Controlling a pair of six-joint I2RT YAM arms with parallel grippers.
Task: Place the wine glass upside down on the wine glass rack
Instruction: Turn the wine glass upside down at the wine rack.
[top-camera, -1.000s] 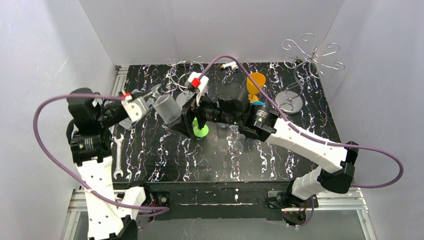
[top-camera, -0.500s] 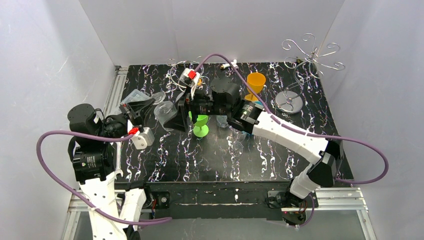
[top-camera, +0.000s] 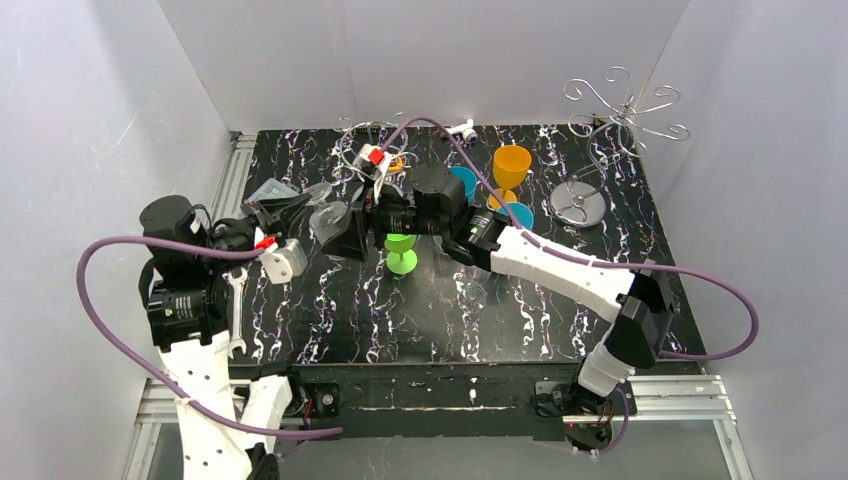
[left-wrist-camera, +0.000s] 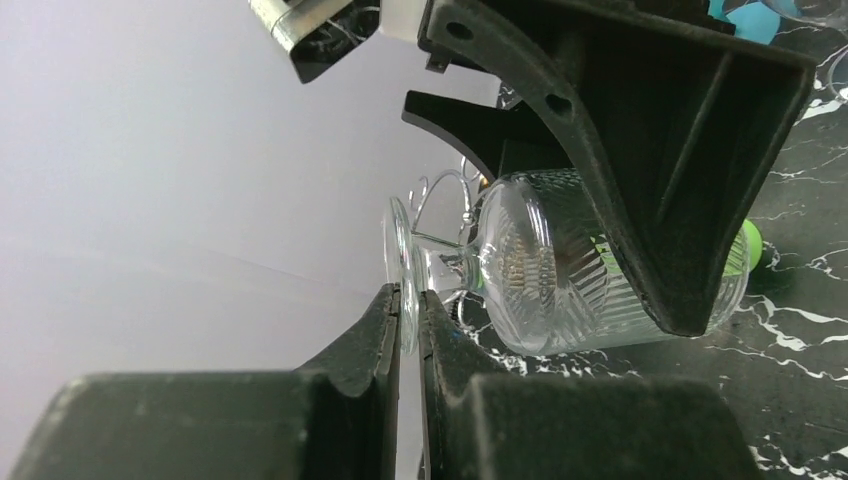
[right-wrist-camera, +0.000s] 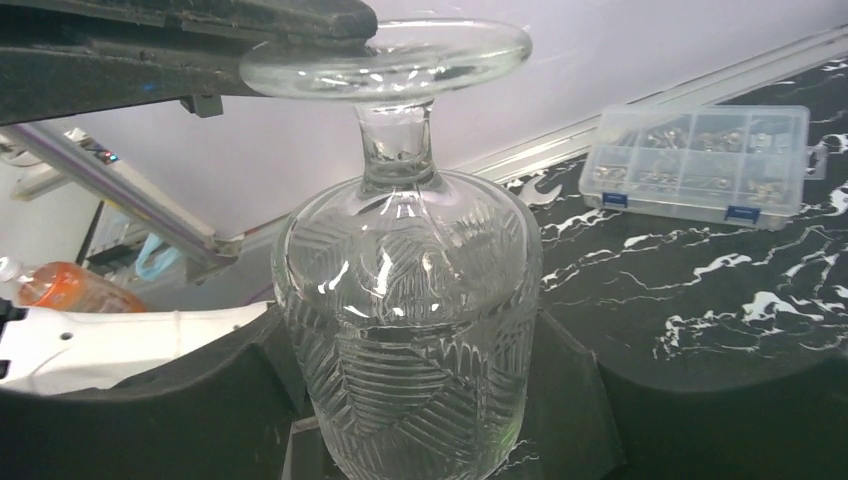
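The left fingers (left-wrist-camera: 365, 335) are pressed together on the rim of the round foot of the wine glass (left-wrist-camera: 545, 275), with only the thin edge of the foot between them. From there the short stem runs right into the ribbed bowl. The right fingers (right-wrist-camera: 200, 400) stand apart on either side of that bowl, very close to it. I cannot tell whether they press on the glass or just flank it.

Seen from above, the glass (top-camera: 330, 215) hangs in the air between the two arms, above the far left part of the table (top-camera: 400, 330), foot toward the left arm and bowl toward the right arm.

The wine glass rack (top-camera: 622, 112) stands at the far right corner, well apart from the glass, with nothing on its curled arms. A green cup (top-camera: 401, 252) stands just right of the right fingers, and an orange cup (top-camera: 511, 163) farther right. A wrench (top-camera: 236, 312) lies near the left edge, and a clear parts box (right-wrist-camera: 700, 160) lies by the left edge beyond the glass.
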